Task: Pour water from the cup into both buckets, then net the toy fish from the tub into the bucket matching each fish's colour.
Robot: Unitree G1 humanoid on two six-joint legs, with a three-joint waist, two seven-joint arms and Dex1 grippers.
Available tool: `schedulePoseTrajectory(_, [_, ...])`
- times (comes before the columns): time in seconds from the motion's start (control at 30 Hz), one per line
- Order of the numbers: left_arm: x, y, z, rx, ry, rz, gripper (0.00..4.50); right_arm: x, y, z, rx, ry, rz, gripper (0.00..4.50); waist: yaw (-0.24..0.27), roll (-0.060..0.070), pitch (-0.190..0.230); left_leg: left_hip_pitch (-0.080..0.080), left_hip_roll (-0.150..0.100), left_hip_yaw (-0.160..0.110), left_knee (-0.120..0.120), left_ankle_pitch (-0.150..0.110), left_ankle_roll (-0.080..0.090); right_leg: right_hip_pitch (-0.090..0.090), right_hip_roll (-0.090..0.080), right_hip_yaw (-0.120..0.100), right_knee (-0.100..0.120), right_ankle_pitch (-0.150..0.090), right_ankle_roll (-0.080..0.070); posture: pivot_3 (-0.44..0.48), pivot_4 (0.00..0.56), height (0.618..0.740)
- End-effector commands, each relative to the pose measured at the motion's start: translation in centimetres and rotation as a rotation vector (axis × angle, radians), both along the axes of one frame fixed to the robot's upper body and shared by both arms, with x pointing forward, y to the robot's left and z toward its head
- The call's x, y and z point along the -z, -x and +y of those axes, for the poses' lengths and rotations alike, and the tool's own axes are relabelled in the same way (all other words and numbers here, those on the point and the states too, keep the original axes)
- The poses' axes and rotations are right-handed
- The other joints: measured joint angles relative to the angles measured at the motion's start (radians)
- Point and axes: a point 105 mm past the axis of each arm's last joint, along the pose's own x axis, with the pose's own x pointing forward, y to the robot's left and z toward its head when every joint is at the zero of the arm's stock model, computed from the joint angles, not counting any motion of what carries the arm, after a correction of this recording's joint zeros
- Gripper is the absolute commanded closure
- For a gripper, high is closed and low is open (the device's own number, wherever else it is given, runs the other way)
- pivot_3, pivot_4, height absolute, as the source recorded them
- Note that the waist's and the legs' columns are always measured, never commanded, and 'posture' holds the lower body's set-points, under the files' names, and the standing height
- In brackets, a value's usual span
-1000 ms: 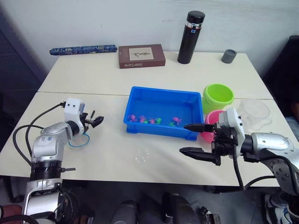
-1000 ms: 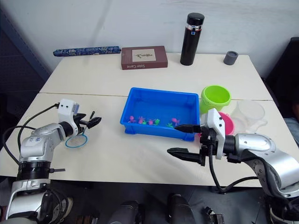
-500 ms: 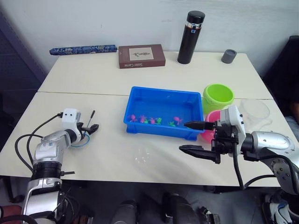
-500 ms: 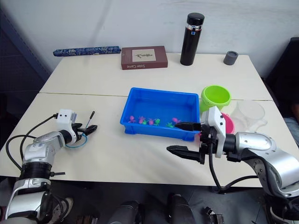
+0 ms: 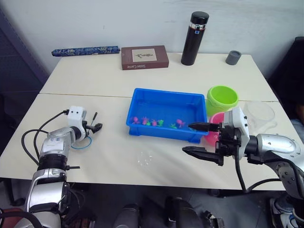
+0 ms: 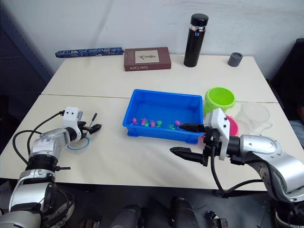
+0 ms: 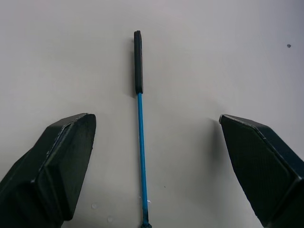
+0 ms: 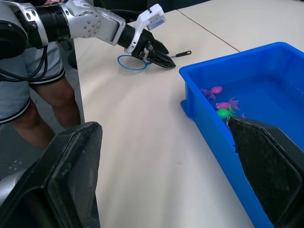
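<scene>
— Two pincers were in play, but only the left pincer (image 5: 96, 127) counted. It sat low over the net (image 7: 139, 128), black fingers (image 7: 52, 166) spread wide, one on each side of the stick, nothing pinched.

— Stick orientation?

— Long axis ran straight out along the pincer's own line, down the middle of the gap. Black grip end lay farthest from the wrist, thin blue shaft came back between the fingers. In the head view the light-blue hoop lay flat on the surface (image 5: 109, 156) just under the wrist.

— So closing would've caught it?

— My read: yes. The fingers squared up across the shaft, so a straight close should've pinched it. Thin stick lying flat on the surface, though, so it could've slipped.

— Right side?

— Right pincer (image 5: 198, 138) hung spread and empty at the near right corner of the tub (image 5: 164, 99), well apart from the net. Left arm was clearly the nearer one.

— Fish?

— Toy fish (image 5: 156, 122) were in the tub along its near wall. Pink bucket (image 5: 214, 119) and green bucket (image 5: 222, 98) sat just right of the tub, the cup (image 5: 259, 113) beyond them.
</scene>
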Motion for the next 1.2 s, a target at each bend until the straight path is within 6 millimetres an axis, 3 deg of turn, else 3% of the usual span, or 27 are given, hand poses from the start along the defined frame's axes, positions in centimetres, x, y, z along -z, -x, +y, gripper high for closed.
schedulePoseTrajectory(0.03, [2.1,0.6,-0.6,0.019,-0.008,0.085,0.55,-1.4,0.7,0.3,-0.025,-0.012,-0.067,0.0,0.0,0.0,0.0,0.0,0.0,0.0,0.0,0.0,0.0,0.0,0.0,0.0,0.0,0.0,0.0,0.0,0.15,0.74])
schedulePoseTrajectory(0.1, [2.4,0.6,-0.6,0.03,-0.033,0.099,1.26,-1.6,0.7,0.4,-0.03,-0.015,-0.073,0.0,0.0,0.001,-0.001,0.0,0.0,0.0,0.0,0.0,0.0,0.0,0.0,0.0,0.0,0.0,0.0,0.0,0.15,0.74])
schedulePoseTrajectory(0.33, [2.8,0.7,-0.6,0.032,-0.042,0.112,4.37,-1.6,0.7,0.4,-0.029,-0.013,-0.08,0.0,0.002,0.001,-0.001,0.0,-0.001,0.0,0.0,0.0,0.0,0.0,-0.001,0.0,0.0,0.0,0.0,0.0,0.15,0.74])
schedulePoseTrajectory(0.6, [2.8,0.7,-0.1,0.012,-0.054,0.107,4.48,-1.6,0.7,0.5,-0.03,-0.017,-0.081,0.0,0.002,0.002,-0.001,0.0,-0.001,0.0,0.0,0.0,0.0,0.0,-0.001,0.0,0.0,0.0,0.0,0.0,0.15,0.74])
schedulePoseTrajectory(0.73, [1.0,0.2,1.5,-0.046,-0.084,0.031,4.48,-1.6,0.6,0.4,-0.023,-0.014,-0.081,0.0,0.002,0.002,-0.001,0.001,-0.001,0.0,0.0,0.0,0.0,0.0,-0.001,0.0,0.0,0.0,0.0,0.0,0.15,0.74])
schedulePoseTrajectory(0.83, [-3.7,-0.1,4.7,-0.091,-0.174,-0.107,4.48,-1.7,0.3,0.2,-0.007,-0.017,-0.083,0.0,-0.005,-0.002,0.001,0.0,0.0,0.0,0.0,0.0,0.0,0.0,0.0,0.0,0.001,0.0,0.0,0.0,0.15,0.74])
schedulePoseTrajectory(0.93, [-7.9,-0.4,5.3,-0.057,-0.224,-0.212,4.48,-1.7,0.1,0.1,-0.002,-0.017,-0.083,0.0,-0.016,-0.006,0.003,-0.001,0.001,0.0,-0.001,0.0,-0.001,-0.002,0.001,0.0,0.002,0.0,0.0,0.0,0.15,0.74])
schedulePoseTrajectory(1.0, [-11.1,-0.9,4.5,-0.001,-0.253,-0.294,4.48,-1.7,-0.2,0.0,0.003,-0.015,-0.083,0.0,-0.014,-0.006,0.003,-0.001,0.001,0.0,-0.002,0.0,-0.001,-0.002,0.001,0.0,0.003,0.0,0.0,0.0,0.15,0.74])
schedulePoseTrajectory(1.1, [-16.2,-1.6,1.3,0.148,-0.293,-0.438,4.48,-1.7,-0.9,-0.3,0.026,0.005,-0.085,0.0,0.001,-0.007,0.003,-0.003,0.0,-0.001,-0.001,0.0,0.0,-0.001,-0.001,-0.002,0.0,0.0,0.0,0.0,0.15,0.74])
schedulePoseTrajectory(1.2, [-18.8,-1.0,-5.0,0.469,-0.331,-0.515,4.48,-1.8,-1.6,-0.4,0.057,0.023,-0.086,0.0,0.003,-0.007,0.003,-0.004,-0.001,-0.002,0.0,-0.001,0.002,0.0,-0.002,-0.003,-0.003,0.001,0.002,0.0,0.15,0.74])
